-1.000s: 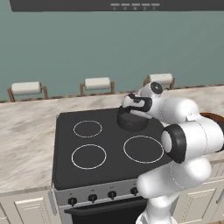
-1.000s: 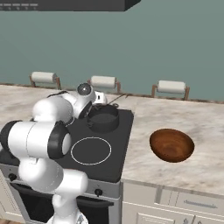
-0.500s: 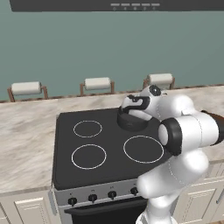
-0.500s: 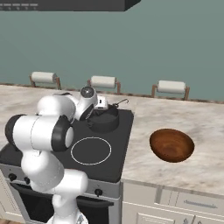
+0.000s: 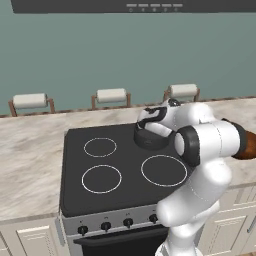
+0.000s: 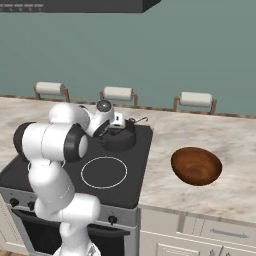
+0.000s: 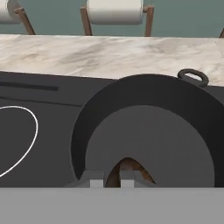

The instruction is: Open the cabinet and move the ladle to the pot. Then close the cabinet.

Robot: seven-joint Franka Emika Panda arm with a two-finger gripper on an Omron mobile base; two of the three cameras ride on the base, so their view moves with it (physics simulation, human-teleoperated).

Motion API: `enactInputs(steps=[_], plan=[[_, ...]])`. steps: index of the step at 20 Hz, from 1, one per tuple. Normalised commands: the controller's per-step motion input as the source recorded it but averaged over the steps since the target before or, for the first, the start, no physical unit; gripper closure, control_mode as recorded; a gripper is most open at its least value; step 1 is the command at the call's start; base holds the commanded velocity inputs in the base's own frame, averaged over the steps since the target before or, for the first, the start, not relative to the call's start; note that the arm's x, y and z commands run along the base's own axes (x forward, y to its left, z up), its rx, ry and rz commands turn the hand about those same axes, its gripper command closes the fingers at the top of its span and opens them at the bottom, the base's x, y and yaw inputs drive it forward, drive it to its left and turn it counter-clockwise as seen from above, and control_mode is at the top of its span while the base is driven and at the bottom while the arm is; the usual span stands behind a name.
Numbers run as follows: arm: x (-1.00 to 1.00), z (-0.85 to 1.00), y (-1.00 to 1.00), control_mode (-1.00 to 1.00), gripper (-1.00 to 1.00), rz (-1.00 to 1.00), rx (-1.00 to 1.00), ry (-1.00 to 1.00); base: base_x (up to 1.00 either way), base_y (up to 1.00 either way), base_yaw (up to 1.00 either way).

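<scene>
On the cooktop, left base view: a black pot (image 5: 150,140) sits on the back right burner of the stove (image 5: 75,200), and the gripper (image 5: 145,123) hangs just above its rim.
Hidden, left base view: the arm covers the pot's right side and most of a brown wooden bowl (image 5: 248,146) on the counter (image 5: 30,165).
Markings, left base view: pale marks on the range hood (image 5: 75,5) are too small to read.
Right base view, ladle: a thin dark handle (image 6: 141,120) sticks out from the gripper (image 6: 119,123) past the pot's (image 6: 120,143) far rim. The ladle's bowl end is out of sight behind the hand.
Hand view, grip: the fingertips (image 7: 96,183) stand close together, clenched on the ladle. The brownish piece between them, low inside the pot (image 7: 148,131), is cut off.
Hand view, pot handle: a small dark loop (image 7: 192,78) touches the pot's far rim, and it is the pot's own side handle.
</scene>
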Motion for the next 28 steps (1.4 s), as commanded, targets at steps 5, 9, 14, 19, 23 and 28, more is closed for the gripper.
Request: enactInputs(steps=[5,9,14,19,23,28], plan=[[0.18,-0.27,-0.05,-1.0,1.0,0.0,0.02,0.04,0.0,0.0,0.0],[0.11,-0.28,-0.02,-1.0,1.0,0.0,0.01,0.04,0.0,0.0,0.0],[0.18,-0.23,-0.01,-1.0,1.0,0.0,0.0,0.02,0.0,0.0,0.0],[0.23,-0.18,-0.02,-1.0,1.0,0.0,0.0,0.01,0.0,0.0,0.0],[0.2,-0.14,-0.06,-1.0,1.0,0.0,0.01,0.0,0.0,0.0,0.0],[0.19,-0.16,-0.03,-1.0,1.0,0.0,0.0,0.0,0.0,0.0,0.0]])
